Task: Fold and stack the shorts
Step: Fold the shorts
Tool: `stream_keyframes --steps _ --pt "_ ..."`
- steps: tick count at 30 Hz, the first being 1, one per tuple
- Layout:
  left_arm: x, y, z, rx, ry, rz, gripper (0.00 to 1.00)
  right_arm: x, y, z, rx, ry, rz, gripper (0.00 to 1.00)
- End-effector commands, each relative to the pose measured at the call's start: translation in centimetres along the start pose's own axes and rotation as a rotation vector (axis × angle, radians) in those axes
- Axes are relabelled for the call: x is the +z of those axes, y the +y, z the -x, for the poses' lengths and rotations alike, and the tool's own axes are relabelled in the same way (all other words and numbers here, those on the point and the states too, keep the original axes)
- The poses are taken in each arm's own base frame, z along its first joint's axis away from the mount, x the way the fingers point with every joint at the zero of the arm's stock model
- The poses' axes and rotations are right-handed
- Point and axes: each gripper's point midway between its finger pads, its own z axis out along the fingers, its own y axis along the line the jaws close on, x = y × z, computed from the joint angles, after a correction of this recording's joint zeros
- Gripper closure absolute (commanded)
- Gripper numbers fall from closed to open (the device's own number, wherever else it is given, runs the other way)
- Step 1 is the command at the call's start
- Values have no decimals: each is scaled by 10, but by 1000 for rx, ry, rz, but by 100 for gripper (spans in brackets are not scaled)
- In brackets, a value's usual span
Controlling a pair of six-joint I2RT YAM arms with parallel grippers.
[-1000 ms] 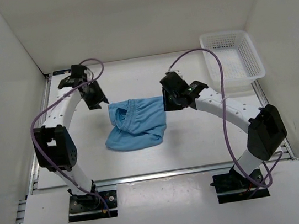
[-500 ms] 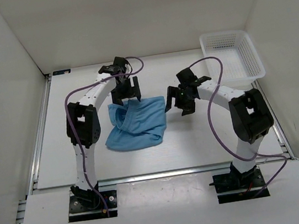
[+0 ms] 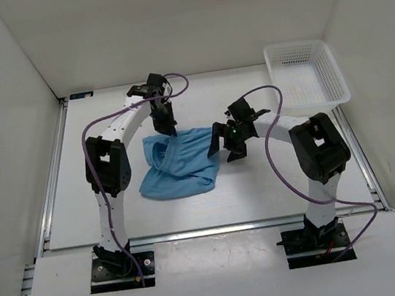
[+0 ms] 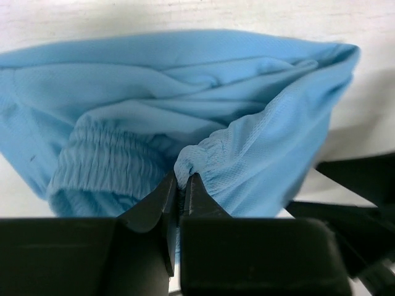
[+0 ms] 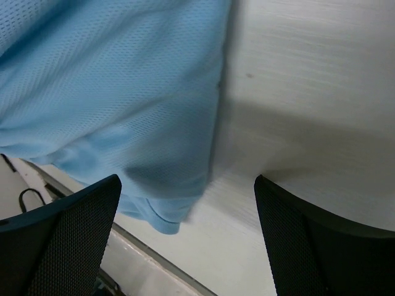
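Note:
The light blue shorts [image 3: 179,163] lie crumpled in the middle of the table. My left gripper [image 3: 171,130] is at their far edge, shut on the gathered elastic waistband [image 4: 203,154]. My right gripper [image 3: 223,143] is open at the shorts' right edge, its fingers [image 5: 68,228] spread wide above the fabric edge [image 5: 136,123] and bare table. No drawstring shows.
A white mesh basket [image 3: 305,74] stands at the far right corner. White walls enclose the table on three sides. A metal rail [image 3: 209,229] runs along the near edge.
My left gripper moved right across the table to the waistband and shut on it. My right gripper opened wider and came down at the shorts' right edge.

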Motion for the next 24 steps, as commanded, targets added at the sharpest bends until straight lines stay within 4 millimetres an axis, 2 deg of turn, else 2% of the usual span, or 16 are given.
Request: stream_keyframes --steps 1,5,6,9,12,13,14,15,17,18,19,20,21,22,23,24 --pt "-69 -5 15 -5 -106 -92 90 21 8 -9 -17 43 64 7" --pt "-87 13 15 -32 -109 -76 90 39 22 -17 -62 67 65 11" --pt "-85 13 9 -34 -87 -79 90 43 30 -17 -86 63 66 12" --pt "-95 26 8 -65 -82 -98 90 50 35 -22 -115 57 37 18" --pt "-101 35 8 -75 -85 -99 90 54 35 -19 -111 41 14 48" --pt "-102 41 6 -76 -77 -91 90 51 33 -18 -112 26 1 67" --pt "-104 43 5 -77 -83 -77 90 52 32 -17 -103 20 -7 74" --pt "-101 56 0 -95 -59 -60 90 49 34 -14 -107 6 -7 79" --pt "-94 69 -4 -107 -45 -38 90 49 31 -15 -104 7 -20 79" --pt "-86 79 -10 -130 -22 -26 90 49 31 -15 -104 7 -20 74" --pt "-82 81 -13 -132 -14 -24 90 46 37 -14 -127 -2 -19 57" --pt "-78 88 -9 -144 -28 -22 86 46 34 -13 -124 -6 -37 52" --pt "-70 94 -16 -159 1 -12 82 44 33 -12 -134 -10 -46 47" --pt "-63 106 -14 -185 -5 17 77 41 40 -13 -146 -15 -36 40" --pt "-63 108 -11 -183 -20 27 73 40 38 -12 -144 -18 -51 24" --pt "-57 116 -9 -209 -23 43 65 31 41 -7 -161 -40 -62 19"
